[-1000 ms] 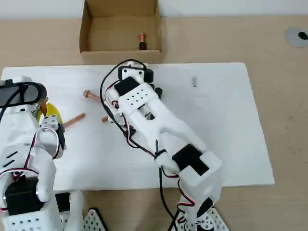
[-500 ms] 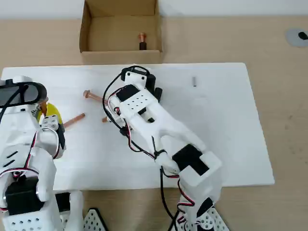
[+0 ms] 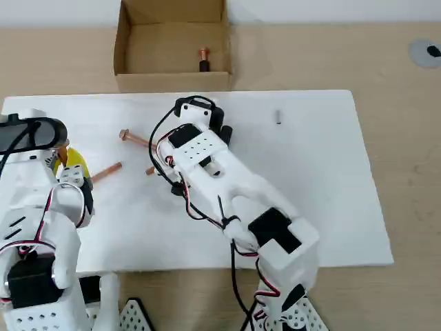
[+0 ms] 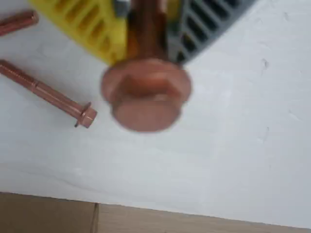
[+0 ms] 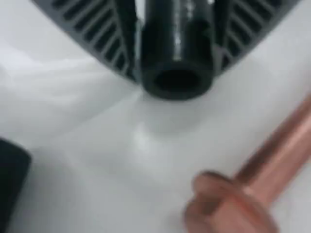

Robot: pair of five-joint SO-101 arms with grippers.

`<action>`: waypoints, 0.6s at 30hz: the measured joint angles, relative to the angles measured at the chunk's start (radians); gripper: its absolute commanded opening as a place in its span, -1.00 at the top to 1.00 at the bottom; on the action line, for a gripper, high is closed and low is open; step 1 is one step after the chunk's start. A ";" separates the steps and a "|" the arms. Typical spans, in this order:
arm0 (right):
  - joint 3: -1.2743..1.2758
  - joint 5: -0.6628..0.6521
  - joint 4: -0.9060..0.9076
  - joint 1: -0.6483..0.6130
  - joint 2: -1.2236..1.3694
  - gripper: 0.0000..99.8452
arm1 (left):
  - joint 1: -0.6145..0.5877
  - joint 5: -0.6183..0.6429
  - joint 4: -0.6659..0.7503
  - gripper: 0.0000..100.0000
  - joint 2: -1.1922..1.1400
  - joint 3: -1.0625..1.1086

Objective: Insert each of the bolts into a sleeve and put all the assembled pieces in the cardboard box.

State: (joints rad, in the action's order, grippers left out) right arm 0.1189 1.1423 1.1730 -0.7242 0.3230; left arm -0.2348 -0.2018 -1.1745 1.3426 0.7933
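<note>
High view: the left arm [image 3: 41, 227] stands folded at the near left corner of the white mat [image 3: 324, 186]. Its yellow finger [image 3: 74, 164] is over the mat's left part. The right arm [image 3: 234, 186] stretches from the near edge diagonally to mid-mat, its wrist bent down near three loose copper bolts. One flanged bolt [image 3: 132, 138] lies with its head at the left. A second bolt [image 3: 107, 172] lies slanted. A third bolt [image 3: 150, 170] is mostly hidden under the arm. In the open cardboard box [image 3: 122, 48] beyond the mat lies an assembled piece [image 3: 203, 59], its copper head towards the far wall and its black sleeve end towards the near wall.

Left wrist view: the left gripper [image 4: 146, 26] is clenched on a copper flanged bolt [image 4: 146, 94]. The bolt's shank runs back between the yellow and grey fingers, and its hexagonal head faces the camera above the mat. A loose bolt [image 4: 48, 94] lies flat nearby, beside another bolt's end [image 4: 17, 22].

Right wrist view: the right gripper [image 5: 175, 34] grasps a black cylindrical sleeve [image 5: 177, 80] between its grey ribbed fingers. The sleeve's open bore faces the camera, just above the mat. A copper bolt [image 5: 243, 194] lies close by, head nearest.
</note>
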 measured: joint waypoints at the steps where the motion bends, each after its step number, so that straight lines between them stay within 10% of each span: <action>1: 0.000 0.000 0.000 0.000 0.000 0.98 | 0.000 0.000 0.000 0.99 0.000 0.000; 18: -0.140 -0.049 0.038 0.046 -0.129 0.98 | 0.000 0.000 -0.034 0.99 0.000 0.000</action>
State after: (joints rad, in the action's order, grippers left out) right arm -0.0207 1.0932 1.2114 -0.6782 0.1941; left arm -0.2348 -0.2018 -1.2083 1.3426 0.7933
